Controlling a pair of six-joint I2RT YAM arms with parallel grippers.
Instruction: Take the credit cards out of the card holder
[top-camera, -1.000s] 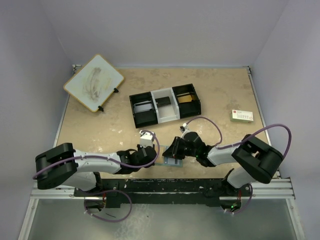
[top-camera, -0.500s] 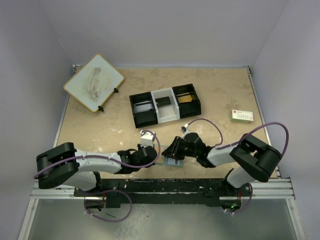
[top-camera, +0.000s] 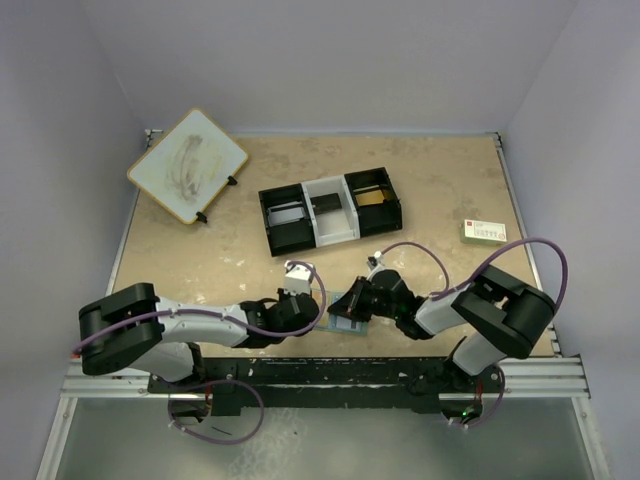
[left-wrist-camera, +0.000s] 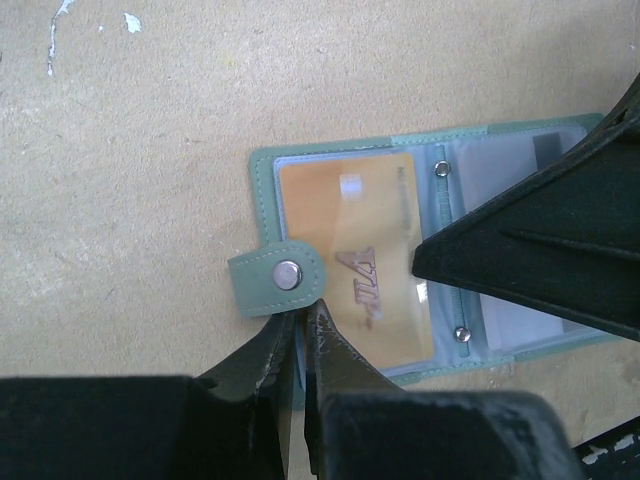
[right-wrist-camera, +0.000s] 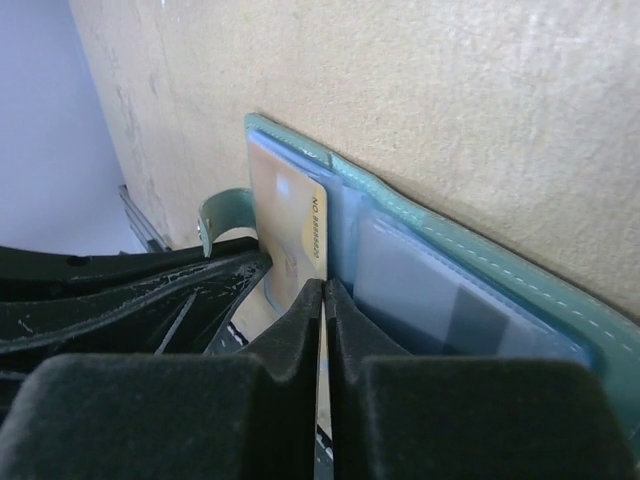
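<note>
Grey-green card holder (left-wrist-camera: 447, 250): open on tabletop (left-wrist-camera: 150, 150). Orange-gold card (left-wrist-camera: 350, 260) in its pocket, edge pinched by closed right tool (right-wrist-camera: 324, 300). Left tool (left-wrist-camera: 303, 330) shut at holder's rim, perhaps gripping it. Grey card (right-wrist-camera: 450, 300) untouched; none out.

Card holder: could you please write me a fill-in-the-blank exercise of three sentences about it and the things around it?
1. The card holder lies ___ on the table.
2. The card pinched by the right gripper is ___ in colour.
3. The tray behind them has ___ compartments.
Missing words: open, orange, three.
</note>
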